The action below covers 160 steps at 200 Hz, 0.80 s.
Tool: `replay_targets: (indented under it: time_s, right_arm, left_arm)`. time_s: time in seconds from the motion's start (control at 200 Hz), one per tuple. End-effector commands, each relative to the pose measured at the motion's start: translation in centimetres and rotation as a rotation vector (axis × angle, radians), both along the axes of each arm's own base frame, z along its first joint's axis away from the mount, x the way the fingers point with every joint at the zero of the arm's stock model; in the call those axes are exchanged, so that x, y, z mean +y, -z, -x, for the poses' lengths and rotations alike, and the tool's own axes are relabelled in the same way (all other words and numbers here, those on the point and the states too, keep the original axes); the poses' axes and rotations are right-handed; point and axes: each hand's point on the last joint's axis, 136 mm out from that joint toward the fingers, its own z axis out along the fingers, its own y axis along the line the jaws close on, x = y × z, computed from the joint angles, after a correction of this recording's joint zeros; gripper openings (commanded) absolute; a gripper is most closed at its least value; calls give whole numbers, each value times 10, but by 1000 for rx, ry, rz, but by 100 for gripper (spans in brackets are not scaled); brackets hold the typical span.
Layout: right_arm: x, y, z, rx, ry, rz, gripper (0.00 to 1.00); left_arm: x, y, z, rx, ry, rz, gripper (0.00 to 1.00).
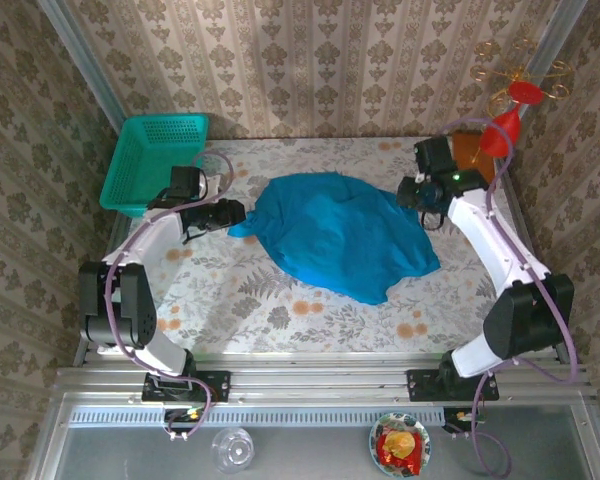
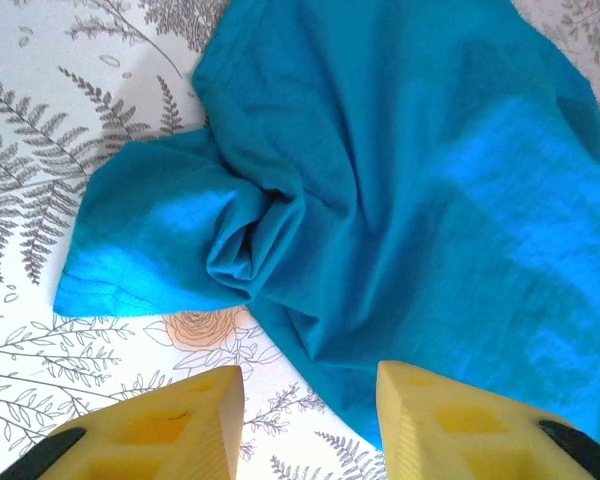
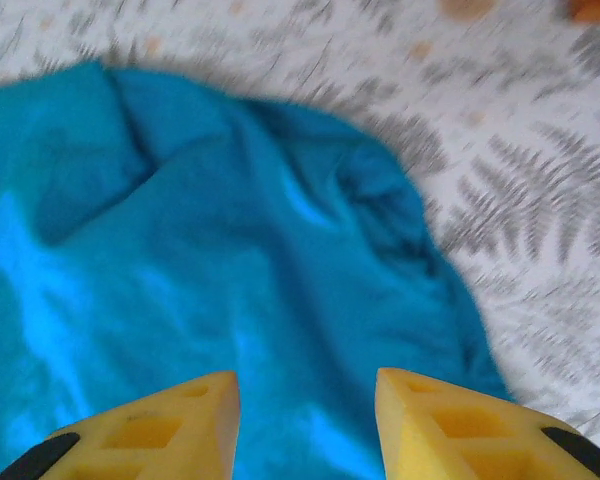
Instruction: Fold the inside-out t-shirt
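On the table (image 1: 230, 300), crumpled t-shirt (image 1: 340, 235), bare margin all round.

Left hand (image 2: 310, 388) fingers apart; right hand (image 3: 307, 392) fingers apart; arms stretched forward, hands turned inward.

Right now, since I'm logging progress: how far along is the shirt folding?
Done: nothing yet; the t-shirt lies crumpled, with no neat fold visible. In hand: nothing; the left tool and right tool are open, empty, near its left and right edges. Left: probably spreading it flat, then every fold.
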Motion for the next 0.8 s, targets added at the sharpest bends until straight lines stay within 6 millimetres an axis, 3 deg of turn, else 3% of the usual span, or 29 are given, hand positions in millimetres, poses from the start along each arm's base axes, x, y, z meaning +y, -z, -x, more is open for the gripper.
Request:
replay_targets:
  time_s: [0.0,0.125,0.305,0.46,0.595,0.69,0.795]
  right_arm:
    - [33,26,34,89,-62,-60,42]
    - [62,67,76,192,-105,-66,43]
    - [80,121,124,304,-88,-66,49]
    - [81,161,144,367,-45,-33,60]
    - [80,180,147,400,-29,10,61]
    - [81,188,150,416,-29,9,50]
    - [73,181,150,396,-13,36,19]
  left_arm:
    - [7,-8,-2,-32,-31,1,41]
    - [9,-5,-1,-27,-36,0,41]
    - [10,-1,-2,-22,-46,6,41]
    - [11,2,-3,-17,-54,16,41]
    - [11,4,-3,-9,-50,12,42]
    - [12,5,-3,-9,-50,3,42]
    - [14,7,-2,-3,-51,-10,42]
